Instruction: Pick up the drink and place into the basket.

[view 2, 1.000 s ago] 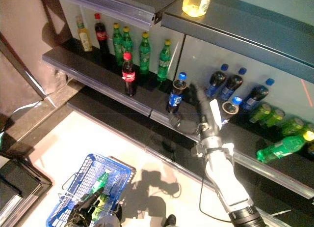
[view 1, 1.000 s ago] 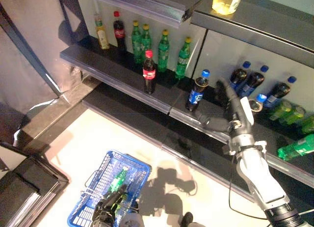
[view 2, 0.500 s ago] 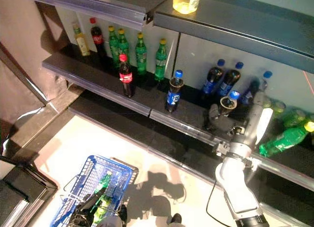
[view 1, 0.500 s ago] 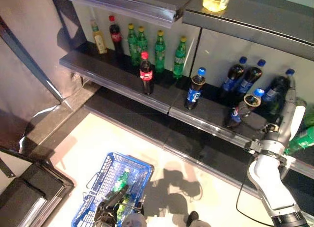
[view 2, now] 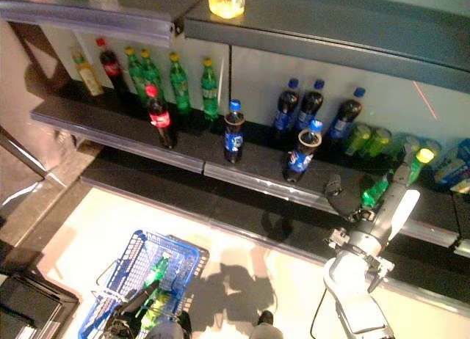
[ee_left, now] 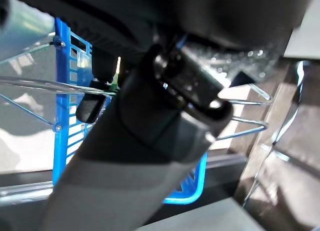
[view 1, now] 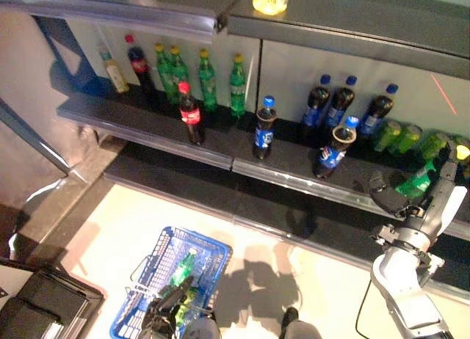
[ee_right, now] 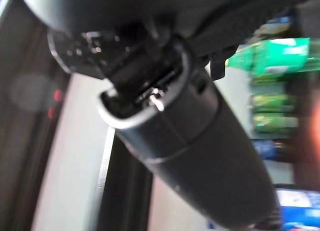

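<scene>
Dark shelf (view 1: 220, 152) of a store rack, pale floor below. Green bottles and a red-capped cola (view 1: 190, 116) stand at its left end, blue-capped colas (view 1: 264, 130) toward the middle, green cans at the right. One green bottle (view 1: 415, 180) lies on its side near the shelf's right end, yellow cap pointing away from the robot. The right hand (view 1: 437, 188) is at this bottle: fingers extended up along its far side, thumb (view 1: 385, 194) spread out on the near side, so the bottle sits between them; cannot tell whether any part touches it. Right forearm rises steeply from below, wrist near the shelf edge. Blue basket (view 1: 203, 248) is on the floor at lower left, well apart, with a green bottle (view 1: 182, 268) inside. Left hand (view 1: 163, 314) is curled round the basket's wire handle (ee_left: 245, 126).
</scene>
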